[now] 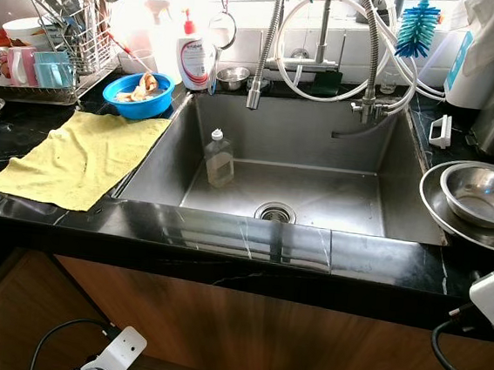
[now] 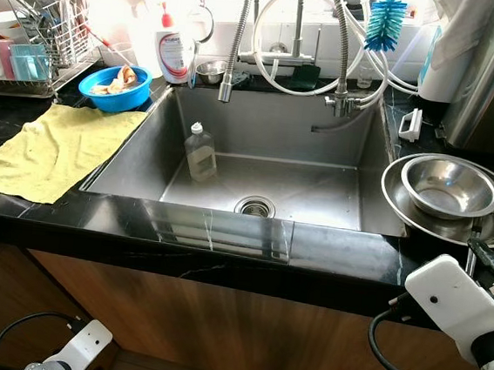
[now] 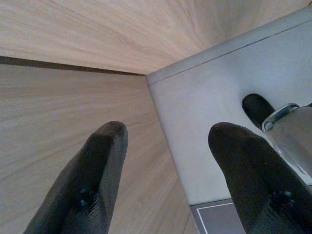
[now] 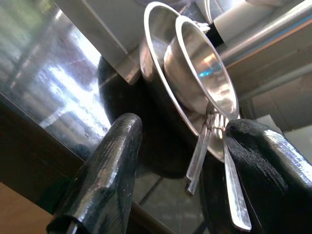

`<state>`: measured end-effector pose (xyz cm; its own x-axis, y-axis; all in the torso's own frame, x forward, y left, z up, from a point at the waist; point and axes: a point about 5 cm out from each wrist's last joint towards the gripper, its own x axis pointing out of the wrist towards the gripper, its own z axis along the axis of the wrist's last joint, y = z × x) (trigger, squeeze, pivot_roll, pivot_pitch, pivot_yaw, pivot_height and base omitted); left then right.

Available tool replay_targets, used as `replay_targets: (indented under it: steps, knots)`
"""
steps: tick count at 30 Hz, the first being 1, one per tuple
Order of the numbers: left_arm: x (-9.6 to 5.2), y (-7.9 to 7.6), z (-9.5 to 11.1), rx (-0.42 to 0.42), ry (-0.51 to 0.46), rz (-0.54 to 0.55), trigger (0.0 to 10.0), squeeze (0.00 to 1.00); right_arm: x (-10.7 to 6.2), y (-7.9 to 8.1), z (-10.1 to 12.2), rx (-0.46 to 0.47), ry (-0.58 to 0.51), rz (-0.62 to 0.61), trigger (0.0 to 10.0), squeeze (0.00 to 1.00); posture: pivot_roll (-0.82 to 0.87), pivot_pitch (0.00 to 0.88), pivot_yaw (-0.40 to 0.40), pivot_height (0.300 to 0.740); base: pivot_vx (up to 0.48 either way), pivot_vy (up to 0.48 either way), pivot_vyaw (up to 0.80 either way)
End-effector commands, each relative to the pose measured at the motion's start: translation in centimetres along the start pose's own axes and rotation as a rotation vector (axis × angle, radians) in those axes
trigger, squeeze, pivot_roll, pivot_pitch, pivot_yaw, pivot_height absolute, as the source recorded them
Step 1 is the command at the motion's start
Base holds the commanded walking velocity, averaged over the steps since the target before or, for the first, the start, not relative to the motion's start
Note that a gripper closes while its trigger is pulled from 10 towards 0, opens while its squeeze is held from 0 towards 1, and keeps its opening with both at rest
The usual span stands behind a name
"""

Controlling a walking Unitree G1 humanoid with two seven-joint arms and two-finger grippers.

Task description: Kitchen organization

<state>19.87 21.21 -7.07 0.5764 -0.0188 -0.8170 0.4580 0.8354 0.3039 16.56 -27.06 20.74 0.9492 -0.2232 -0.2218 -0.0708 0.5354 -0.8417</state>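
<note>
Still early: nothing looks put away yet.
Left to sort: small clear plastic bottle (image 1: 220,158) in the steel sink (image 1: 320,148); nested steel bowls (image 2: 448,189) on the black surface (image 2: 224,240).
Right hand (image 4: 180,180): fingers apart, empty, near the bowls.
Left hand (image 3: 170,180): apart, idle, low by the wooden cabinet (image 3: 63,39).

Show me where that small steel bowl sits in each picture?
Left eye view: steel bowl at far right, nested in a wider dish.
Right eye view: right of the sink.
Left wrist view: not there.
Right wrist view: upper middle, above the forks.
Shared landmark: the wider dish.
</note>
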Motion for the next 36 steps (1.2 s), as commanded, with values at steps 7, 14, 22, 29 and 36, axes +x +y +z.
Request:
replay_targets:
  steps: [7,14,22,29,36]
  knots:
    - [-0.11,0.43,-0.37,0.018,0.012,0.008,10.0,0.00,-0.06,-0.03,0.22,0.005,0.010,-0.002,4.9,0.00,-0.21,0.000,0.127,0.740,0.000,0.000,0.00]
    - [-0.09,0.45,-0.26,0.017,0.011,0.012,10.0,0.00,0.26,0.12,0.43,0.006,-0.004,0.003,0.0,0.00,-0.20,0.000,0.124,0.740,0.000,0.000,0.00]
    - [-0.08,0.47,-0.23,0.015,0.012,0.011,10.0,0.00,0.29,-0.09,0.44,0.013,0.001,-0.002,0.0,0.00,-0.20,0.000,0.123,0.740,0.000,0.000,0.00]
    - [-0.07,0.47,-0.22,0.013,0.013,0.010,10.0,0.00,0.36,-0.05,0.57,0.019,-0.002,-0.002,0.0,0.00,-0.20,0.000,0.121,0.740,0.000,0.000,0.00]
    - [-0.07,0.44,-0.24,0.014,0.015,0.008,10.0,0.00,0.35,-0.07,0.63,0.019,0.001,-0.001,0.0,0.00,-0.20,0.000,0.120,0.740,0.000,0.000,0.00]
